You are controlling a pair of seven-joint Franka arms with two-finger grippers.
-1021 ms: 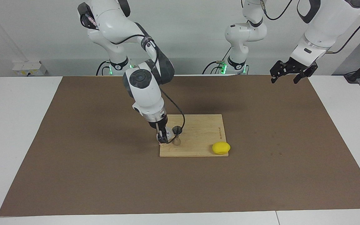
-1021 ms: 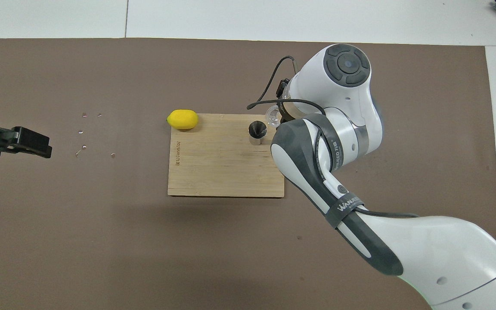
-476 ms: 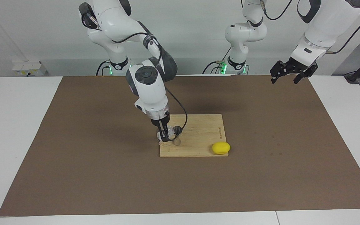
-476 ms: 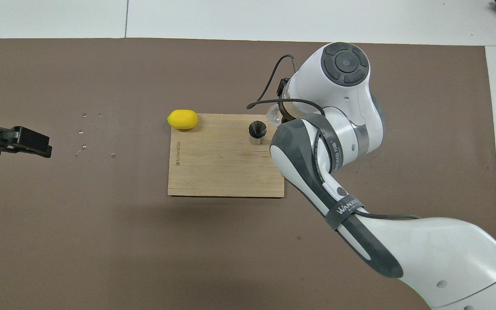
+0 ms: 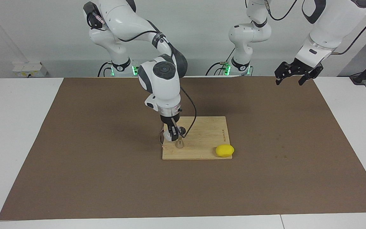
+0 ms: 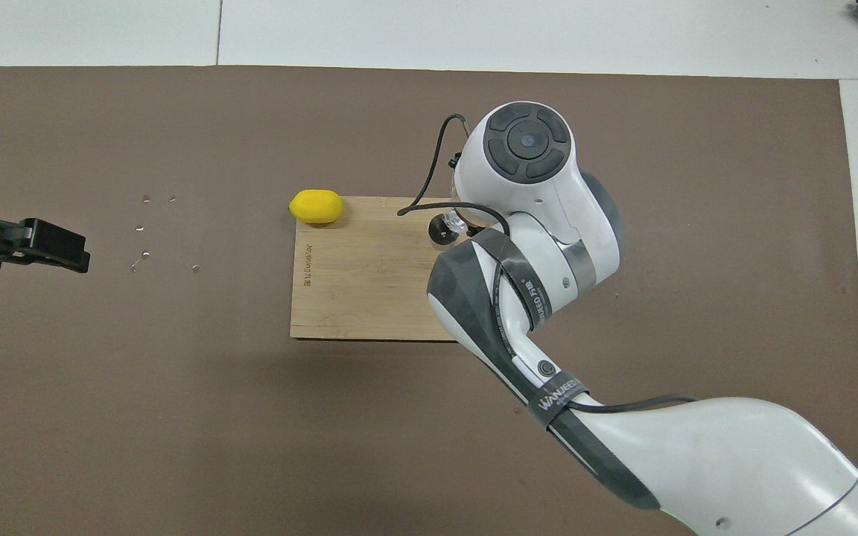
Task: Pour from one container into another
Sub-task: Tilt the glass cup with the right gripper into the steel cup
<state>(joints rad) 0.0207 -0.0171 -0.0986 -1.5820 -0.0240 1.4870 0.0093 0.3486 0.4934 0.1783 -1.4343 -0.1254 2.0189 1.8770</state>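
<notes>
Two high cameras, half a turn apart

My facing camera sits high across the table, looking back at both arm bases; my overhead one looks steeply down from the robots' end (arms enter at its left edge and bottom right corner). Both are set well back and share the brown mat (image 5: 106,178) (image 6: 176,417), wooden board (image 5: 202,140) (image 6: 362,290) and lemon (image 5: 224,150) (image 6: 316,207).

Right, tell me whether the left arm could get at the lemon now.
Probably yes: the left gripper waits in the air at its own end, and the lemon sits uncovered on the board's corner nearest that end.
</notes>
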